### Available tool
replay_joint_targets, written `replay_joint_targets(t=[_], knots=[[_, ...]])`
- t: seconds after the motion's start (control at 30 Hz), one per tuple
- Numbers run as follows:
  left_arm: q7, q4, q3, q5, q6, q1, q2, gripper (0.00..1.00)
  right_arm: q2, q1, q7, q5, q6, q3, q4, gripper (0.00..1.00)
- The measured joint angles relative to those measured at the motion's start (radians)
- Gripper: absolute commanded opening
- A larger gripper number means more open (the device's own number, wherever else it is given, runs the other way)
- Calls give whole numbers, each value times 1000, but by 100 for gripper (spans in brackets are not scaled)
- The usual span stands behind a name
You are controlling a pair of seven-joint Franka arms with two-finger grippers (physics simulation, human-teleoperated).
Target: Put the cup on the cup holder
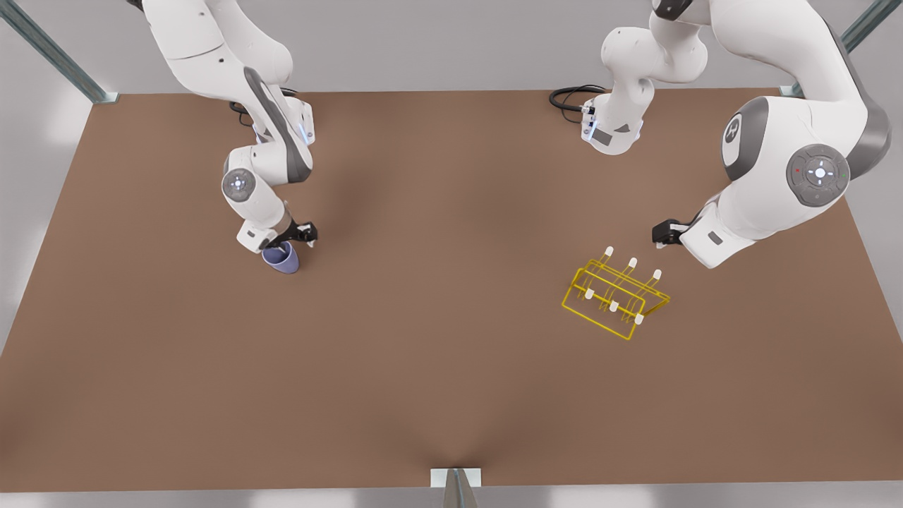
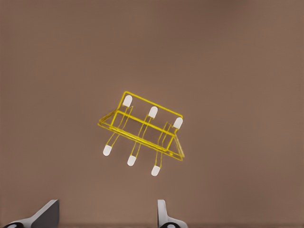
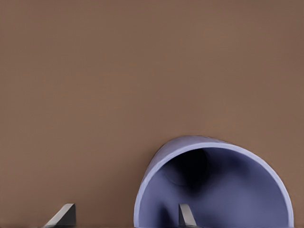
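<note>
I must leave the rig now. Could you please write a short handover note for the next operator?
Right gripper: at the cup on the front view's left, one finger inside the rim, one outside, fingers apart.
Left gripper: open, hovers beside the cup holder, waiting.
Both things are on the table, far apart.
Done: gripper positioned at the cup.
Left: close, lift, carry, set it on the holder.

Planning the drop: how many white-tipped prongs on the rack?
6: two rows of three on the cup holder, one row toward the table's far edge in the front view, one nearer; none seems hidden.
</note>
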Motion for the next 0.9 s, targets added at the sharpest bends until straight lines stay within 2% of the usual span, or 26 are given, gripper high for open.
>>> replay_joint_targets(t=[0.07,0.1,0.2,0.27,0.33,0.63,0.77,0.9], knots=[[0,0,0,0,-1,0,1,100,2,-9,-1,1,1,0,0,52],[0,0,0,0,-2,-1,1,100,2,-13,-1,1,1,0,0,52],[0,0,0,0,-3,-6,2,100,7,-19,-2,1,2,0,0,43],[0,0,0,0,-4,-6,2,100,9,-19,-3,1,2,1,1,28],[0,0,0,0,-4,-6,3,100,8,-17,-4,2,1,1,4,22],[-1,0,0,0,-4,-6,3,100,-4,-13,-12,4,-78,4,103,21],[-1,0,0,0,-4,-6,3,100,0,-24,-14,36,-208,23,246,21],[-1,0,0,0,-3,-6,3,100,53,-8,-28,219,-369,52,447,21]])
